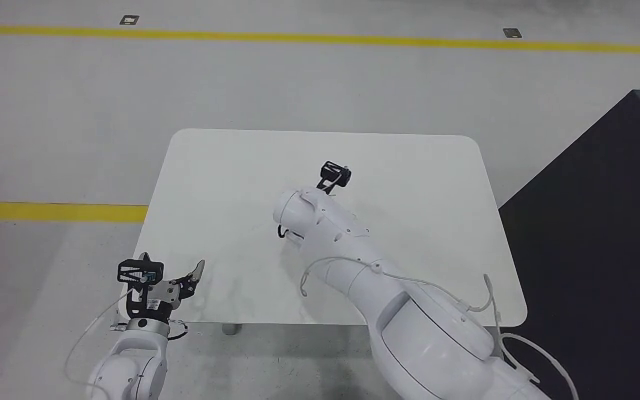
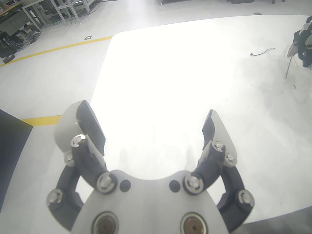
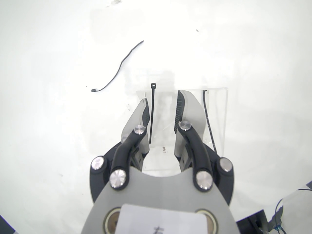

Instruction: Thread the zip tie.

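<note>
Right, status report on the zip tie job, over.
Left gripper open at table corner. Right gripper open over clear stand, zip tie between its fingers, not gripped. Nothing blocking; loose zip tie lies on table.

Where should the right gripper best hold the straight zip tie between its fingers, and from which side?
Probably grip the straight zip tie on its strap, a little behind the square head, keeping the right gripper on its present line. The strap runs straight between the open fingers, nearer to one of them, so shift sideways first.
</note>
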Action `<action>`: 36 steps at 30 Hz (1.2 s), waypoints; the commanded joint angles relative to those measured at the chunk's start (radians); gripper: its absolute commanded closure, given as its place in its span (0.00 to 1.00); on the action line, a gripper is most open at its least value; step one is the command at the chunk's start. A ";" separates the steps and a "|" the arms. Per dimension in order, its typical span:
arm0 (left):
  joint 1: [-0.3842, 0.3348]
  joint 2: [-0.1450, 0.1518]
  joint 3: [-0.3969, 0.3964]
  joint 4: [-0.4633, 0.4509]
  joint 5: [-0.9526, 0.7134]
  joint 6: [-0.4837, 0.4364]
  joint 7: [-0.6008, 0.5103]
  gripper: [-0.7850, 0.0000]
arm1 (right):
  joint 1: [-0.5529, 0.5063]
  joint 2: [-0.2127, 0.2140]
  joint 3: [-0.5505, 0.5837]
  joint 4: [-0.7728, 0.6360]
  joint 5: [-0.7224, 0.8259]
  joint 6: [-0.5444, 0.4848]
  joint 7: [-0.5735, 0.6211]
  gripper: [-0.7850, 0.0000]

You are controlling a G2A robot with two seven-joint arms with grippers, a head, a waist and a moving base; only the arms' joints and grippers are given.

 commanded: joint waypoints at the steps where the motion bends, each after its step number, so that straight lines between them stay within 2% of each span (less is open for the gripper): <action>1: 0.000 0.000 0.000 0.000 0.000 0.000 0.000 0.00 | 0.000 0.002 0.002 -0.001 -0.003 -0.003 0.001 0.70; 12: 0.000 0.000 0.000 0.000 0.000 0.000 0.000 0.00 | -0.004 0.007 0.002 -0.003 -0.037 -0.005 0.006 0.71; 18: 0.000 0.000 0.000 0.000 0.000 0.000 0.000 0.00 | -0.006 0.007 0.003 -0.003 -0.053 0.000 0.011 0.92; 21: 0.000 0.000 0.000 0.000 0.000 0.000 0.000 0.00 | -0.006 0.008 0.004 -0.003 -0.060 0.003 0.013 0.93; 25: 0.000 0.000 0.000 0.000 0.000 0.000 0.000 0.00 | -0.007 0.009 0.007 -0.001 -0.065 0.005 0.018 1.00; 36: 0.000 0.000 0.000 0.000 0.000 0.000 0.000 0.00 | -0.011 0.000 0.012 -0.059 -0.083 -0.006 -0.016 1.00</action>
